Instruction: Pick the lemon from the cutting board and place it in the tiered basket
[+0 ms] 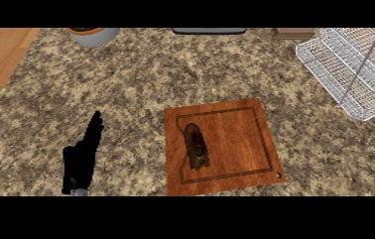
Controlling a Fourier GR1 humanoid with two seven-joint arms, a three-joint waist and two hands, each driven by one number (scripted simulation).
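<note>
Bare counter [147, 79] btwn cutting board [234, 134] & tiered basket [341, 69]; pot [93, 34] stands far-left.

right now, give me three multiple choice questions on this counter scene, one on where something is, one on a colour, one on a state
1. Where does the dark elongated object lie?
A. in the wire basket
B. on the wooden cutting board
C. on the bare counter

2. What colour is the tiered basket?
A. white
B. red
C. black

3. How is the left hand?
A. curled round the object
B. open, fingers straight, holding nothing
C. pressed on the board

Answers:
1 B: it rests on the left part of the cutting board, inside the groove.
2 A: its wire tiers at the upper right are white.
3 B: it stands to the left of the board, fingers extended, apart from everything.
</note>
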